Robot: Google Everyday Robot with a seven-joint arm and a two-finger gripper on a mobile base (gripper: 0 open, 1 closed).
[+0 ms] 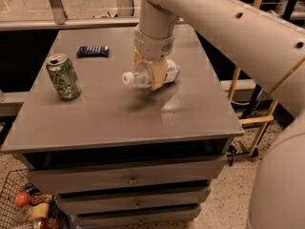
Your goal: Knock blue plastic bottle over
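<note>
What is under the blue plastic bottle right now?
Only grey table and a shadow show under the sideways blue plastic bottle. The gripper, above the table's middle, covers the bottle's midsection.

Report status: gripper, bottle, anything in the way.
Over the table middle, gripper shut on blue plastic bottle. Bottle horizontal, cap toward green can. Can and dark packet apart, not obstructing.

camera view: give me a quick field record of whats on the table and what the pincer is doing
pincer: over mid table, closed around the bottle
blue plastic bottle: lying sideways in the pincer, white cap toward the can
green soda can: upright, apart from the bottle
dark blue packet: flat, behind the can
table: grey top, drawers below
</note>
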